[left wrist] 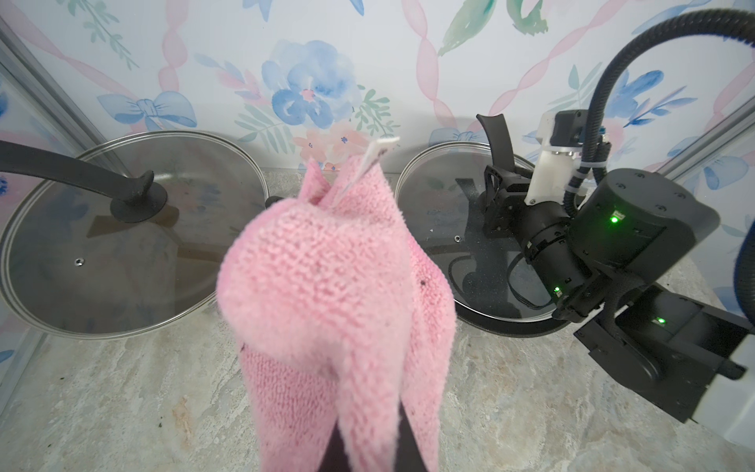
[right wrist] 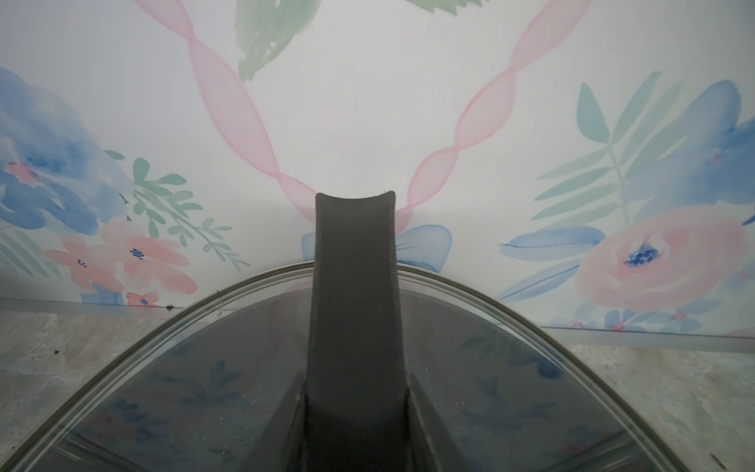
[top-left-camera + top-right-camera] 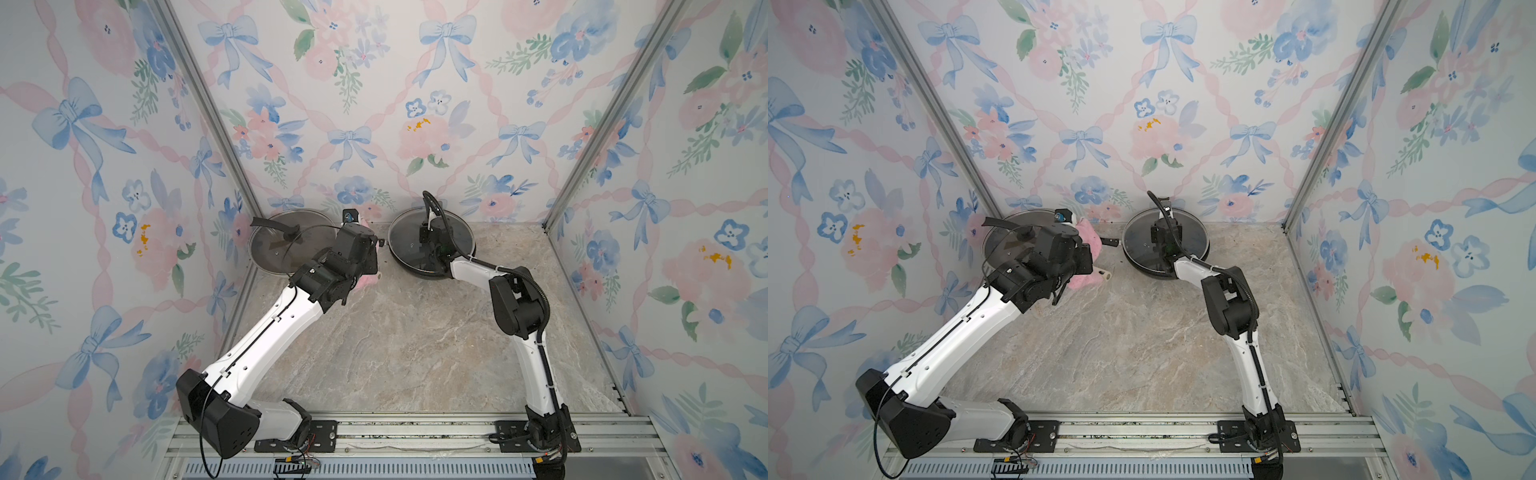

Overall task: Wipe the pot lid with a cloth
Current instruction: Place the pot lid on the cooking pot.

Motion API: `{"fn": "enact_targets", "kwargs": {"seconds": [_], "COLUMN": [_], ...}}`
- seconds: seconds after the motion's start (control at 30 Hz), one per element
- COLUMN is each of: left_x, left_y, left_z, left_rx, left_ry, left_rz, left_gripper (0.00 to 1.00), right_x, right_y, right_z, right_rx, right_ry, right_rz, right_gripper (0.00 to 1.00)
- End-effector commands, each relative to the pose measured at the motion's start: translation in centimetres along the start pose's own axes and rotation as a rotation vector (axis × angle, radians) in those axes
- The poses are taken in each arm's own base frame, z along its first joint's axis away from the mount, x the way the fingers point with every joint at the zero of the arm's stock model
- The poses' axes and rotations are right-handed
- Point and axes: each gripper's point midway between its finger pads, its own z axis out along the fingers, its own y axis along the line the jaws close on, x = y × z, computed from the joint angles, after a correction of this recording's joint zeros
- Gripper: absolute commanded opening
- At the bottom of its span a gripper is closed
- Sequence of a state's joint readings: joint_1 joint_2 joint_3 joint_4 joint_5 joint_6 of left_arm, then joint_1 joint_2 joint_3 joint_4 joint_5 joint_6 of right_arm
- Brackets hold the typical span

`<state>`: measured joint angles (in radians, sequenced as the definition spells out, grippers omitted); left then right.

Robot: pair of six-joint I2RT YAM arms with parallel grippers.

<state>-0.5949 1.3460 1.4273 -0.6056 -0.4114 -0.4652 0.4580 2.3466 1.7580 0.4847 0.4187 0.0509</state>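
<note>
A glass pot lid (image 3: 409,245) (image 1: 441,212) rests on a black pan at the back wall. My right gripper (image 2: 355,408) (image 3: 434,237) is shut on its upright black handle (image 2: 354,286), a finger on each side. The pink fuzzy cloth (image 1: 335,286) (image 3: 1090,241) hangs bunched from my left gripper (image 1: 367,445), which is shut on it. The fabric hides most of the left fingers. The cloth is held above the table between the two lids, apart from the held lid. A white tag (image 1: 376,155) sticks out of it.
A second glass lid (image 3: 274,249) (image 1: 122,261) with a long black handle (image 1: 73,171) leans in the back left corner. The black pan (image 1: 510,327) stands under the right lid. Floral walls enclose the marble table (image 3: 415,340) on three sides.
</note>
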Motion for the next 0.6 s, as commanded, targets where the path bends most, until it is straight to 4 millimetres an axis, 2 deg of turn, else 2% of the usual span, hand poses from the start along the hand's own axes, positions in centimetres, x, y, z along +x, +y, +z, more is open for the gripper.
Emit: {"fn": "enact_targets", "kwargs": {"seconds": [0.0, 0.07, 0.57], "left_x": [-0.8, -0.8, -1.1], "left_y": [-0.1, -0.2, -0.2], "left_z": [0.1, 0.2, -0.3], "left_rx": [-0.004, 0.000, 0.010], "left_ry": [-0.009, -0.006, -0.014], "left_rz": [0.021, 0.026, 0.030], "left_gripper": [0.06, 0.06, 0.06], "right_x": [-6.8, -6.9, -2.8], "right_y": [-1.2, -1.0, 0.1], "right_z": [-2.0, -2.3, -1.6], "right_rx": [0.013, 0.003, -0.041], "right_ry": [-0.123, -0.129, -0.090], "right_rz": [0.038, 0.039, 0.083], "right_gripper": [0.00, 0.00, 0.00]}}
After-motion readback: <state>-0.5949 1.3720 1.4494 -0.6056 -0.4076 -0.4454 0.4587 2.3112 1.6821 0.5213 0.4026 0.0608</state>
